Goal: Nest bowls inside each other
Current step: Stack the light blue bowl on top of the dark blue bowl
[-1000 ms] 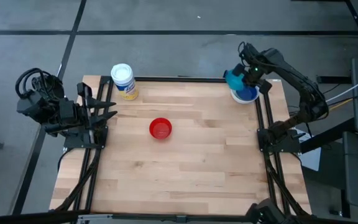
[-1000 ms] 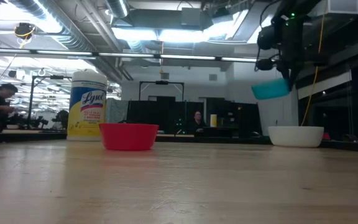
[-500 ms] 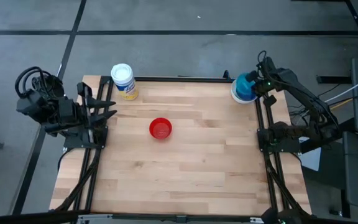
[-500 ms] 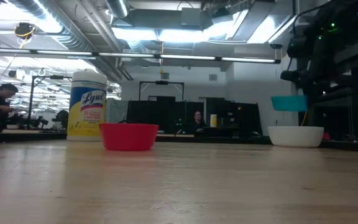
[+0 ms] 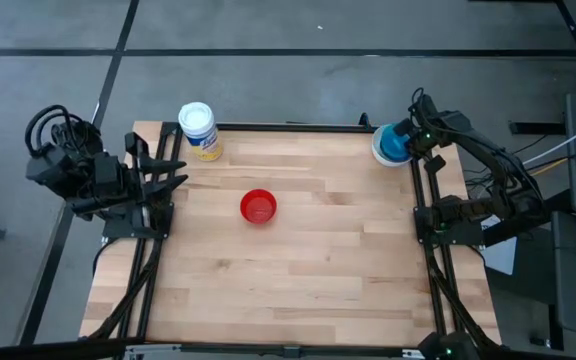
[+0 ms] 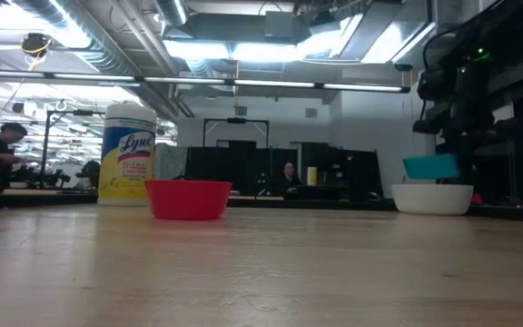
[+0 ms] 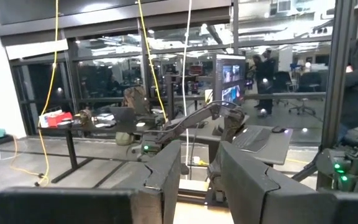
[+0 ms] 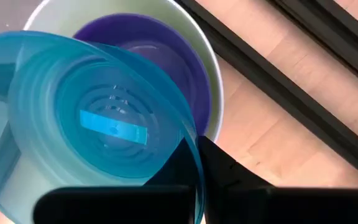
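A teal bowl (image 8: 98, 118) hangs just above a white bowl (image 8: 211, 74) that stands at the table's far right corner with a dark blue bowl (image 8: 166, 50) nested in it. My right gripper (image 8: 199, 167) is shut on the teal bowl (image 6: 429, 166), above the stack (image 5: 380, 152). A red bowl (image 5: 258, 207) rests on its base mid-table. My left gripper (image 7: 199, 180) stands open and holds nothing, raised over the table's left edge (image 5: 173, 182). My right gripper pinches the teal bowl's rim (image 8: 195, 155), one finger inside the wall and one finger (image 8: 232, 171) outside it. The fingers come from above, pointing steeply down. The bowl hangs about level, mouth up, a little above the white bowl (image 6: 432, 197).
A white-capped jar with a yellow label (image 5: 199, 130) stands at the far left of the table. Black frame rails (image 5: 426, 200) run along the left and right edges. People show in the room beyond the table.
My right gripper has come down and toward the table's right edge with the teal bowl. The bowl, tilted before, now hangs level close over the white bowl.
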